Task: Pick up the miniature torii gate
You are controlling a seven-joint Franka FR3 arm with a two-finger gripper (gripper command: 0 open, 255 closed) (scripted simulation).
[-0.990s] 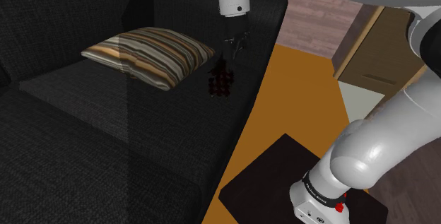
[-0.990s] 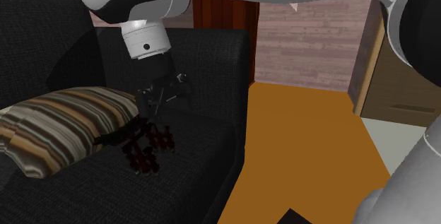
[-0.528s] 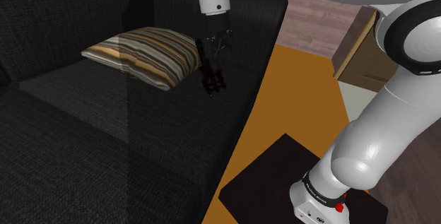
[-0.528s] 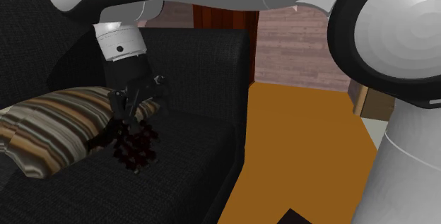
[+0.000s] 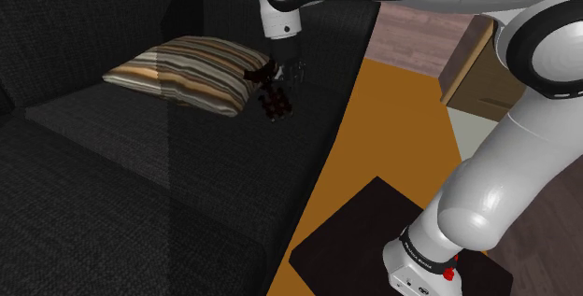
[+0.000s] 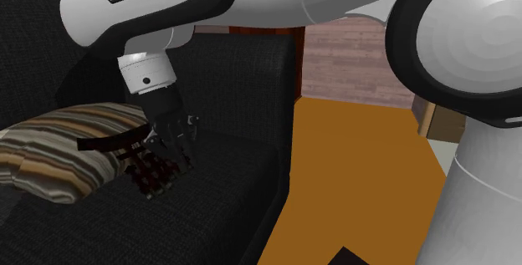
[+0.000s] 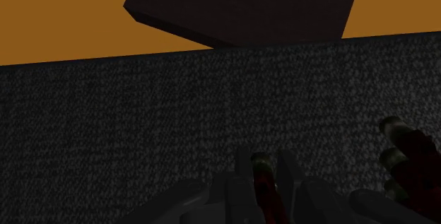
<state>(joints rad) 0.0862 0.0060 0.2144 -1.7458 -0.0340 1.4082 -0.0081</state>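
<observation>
Gripper (image 7: pixel 266 164) pinching 1 red post of miniature torii gate (image 5: pixel 276 105). Gate low over black sofa (image 5: pixel 140 182) seat, just beside striped pillow (image 5: pixel 187 68), on shoulder view's right. Grip looks off-centre: lift straight up, slow; expect tilt, avoid snagging pillow.

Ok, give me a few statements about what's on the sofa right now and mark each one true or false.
1. A striped pillow lies on the black sofa. True.
2. The floor beside the sofa is blue. False: it is orange.
3. The gripper clasps a part of the miniature torii gate between its fingers. True.
4. The miniature torii gate sits on top of the striped pillow. False: it is beside the pillow's edge, under the gripper.
</observation>
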